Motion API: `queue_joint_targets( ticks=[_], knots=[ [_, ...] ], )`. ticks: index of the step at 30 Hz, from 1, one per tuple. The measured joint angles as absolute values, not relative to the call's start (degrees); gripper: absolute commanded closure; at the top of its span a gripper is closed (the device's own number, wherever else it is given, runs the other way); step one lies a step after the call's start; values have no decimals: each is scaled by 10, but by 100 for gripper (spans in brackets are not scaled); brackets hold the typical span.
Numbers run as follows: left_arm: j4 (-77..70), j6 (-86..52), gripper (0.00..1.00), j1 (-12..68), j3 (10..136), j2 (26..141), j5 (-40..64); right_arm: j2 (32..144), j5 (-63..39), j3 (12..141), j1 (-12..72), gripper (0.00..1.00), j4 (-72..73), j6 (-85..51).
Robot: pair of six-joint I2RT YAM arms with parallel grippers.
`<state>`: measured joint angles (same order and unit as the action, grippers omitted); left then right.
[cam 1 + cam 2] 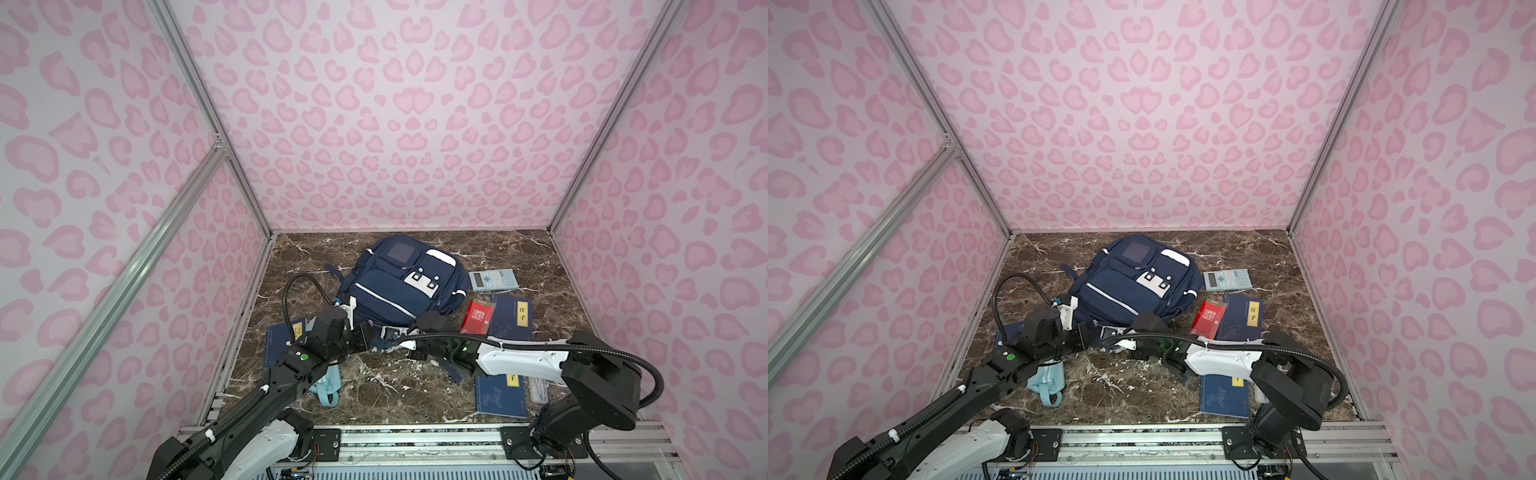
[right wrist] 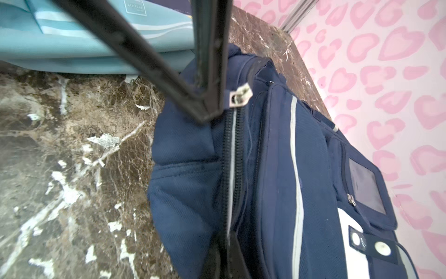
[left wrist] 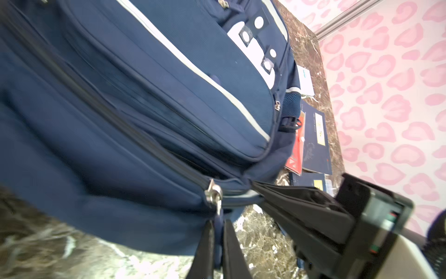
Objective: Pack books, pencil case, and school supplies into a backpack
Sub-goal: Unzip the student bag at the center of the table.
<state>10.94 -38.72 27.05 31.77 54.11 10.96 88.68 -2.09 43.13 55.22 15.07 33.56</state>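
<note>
Both arms are in at the near end of the backpack (image 1: 399, 286), and it's a tight meeting down there. The bag lies front-up in the middle of the marble bench (image 1: 374, 386). Its long axis runs from the far side toward the robot, skewed a little, with the window pocket at the far end and the main zip at the near end.

Left claw (image 3: 219, 227): jaws pinched together on the navy tab of the zip pull (image 3: 214, 195). Right claw (image 2: 224, 241): clamped tight on the backpack fabric right at the zip line. The two claws are almost tip to tip.

Round the bag now. The calculator (image 1: 493, 279) sits off its right side, long axis across the bench. Nearer the robot, a labelled book (image 1: 513, 318) lies lengthwise far-to-near, and the red pack (image 1: 478, 316) overlaps its left edge at a slight tilt. A second book (image 1: 500, 397) is at the front right, partly under the right arm. The clear ruler pack (image 1: 538, 388) lies just beside its right edge, running the same way. A third book (image 1: 278, 340) is left of the bag, mostly hidden by the left arm. The pencil case (image 1: 328, 388) pokes out from under that arm, loop toward the front edge.
</note>
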Motion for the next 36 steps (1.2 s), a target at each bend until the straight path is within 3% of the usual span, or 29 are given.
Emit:
queue_joint_targets(
  ticks=[7,12,13,17,18,22,26,32,35,36],
  knots=[
    [110,-338,97,165,350,610,167,825,-64,395,507,100,144,367],
    [105,-324,97,160,349,589,187,814,-84,382,463,99,154,373],
    [105,-327,97,172,340,574,183,815,-75,381,460,90,152,372],
    [104,-355,97,261,289,504,127,803,8,376,465,34,130,350],
    [104,-370,97,285,274,489,113,785,26,369,472,25,122,341],
    [107,-410,97,363,252,476,79,698,59,349,539,23,72,323],
    [97,-425,97,385,260,510,69,665,44,328,597,23,60,315],
    [78,-440,97,408,285,529,64,769,31,376,603,25,58,317],
    [65,-451,97,418,284,533,74,837,22,422,610,33,69,311],
    [59,-453,97,420,283,535,79,855,16,435,612,39,76,304]
  ],
)
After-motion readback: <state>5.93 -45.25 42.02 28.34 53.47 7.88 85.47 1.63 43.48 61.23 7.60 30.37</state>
